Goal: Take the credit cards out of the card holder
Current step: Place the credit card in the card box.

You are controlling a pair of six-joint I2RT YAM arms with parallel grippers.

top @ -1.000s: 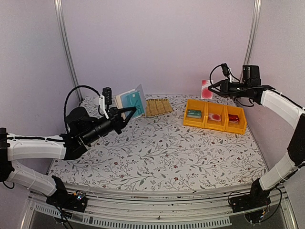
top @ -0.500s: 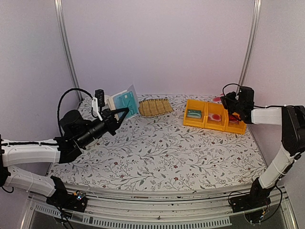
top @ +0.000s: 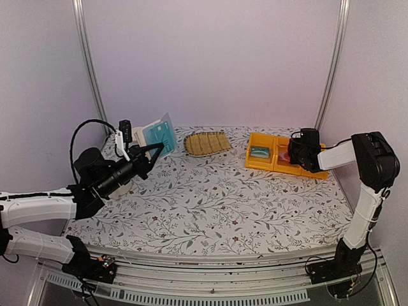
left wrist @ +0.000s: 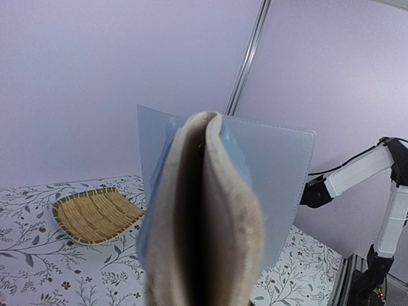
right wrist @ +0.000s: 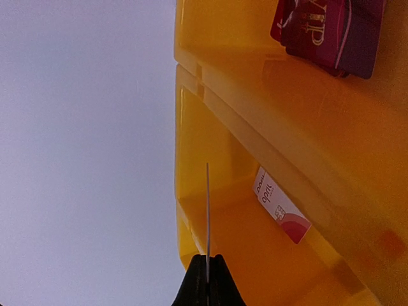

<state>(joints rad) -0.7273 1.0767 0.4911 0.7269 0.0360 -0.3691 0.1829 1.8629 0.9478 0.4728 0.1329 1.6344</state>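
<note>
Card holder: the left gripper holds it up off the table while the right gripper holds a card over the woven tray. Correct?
One thing is wrong: the right gripper holds its card over the yellow bin, not the woven tray, as the top view shows. The left gripper does hold the card holder off the table.

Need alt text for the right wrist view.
The right gripper is shut on a thin card seen edge-on, in front of a yellow bin. One compartment holds a white-and-pink card, the next a dark red VIP card.
</note>
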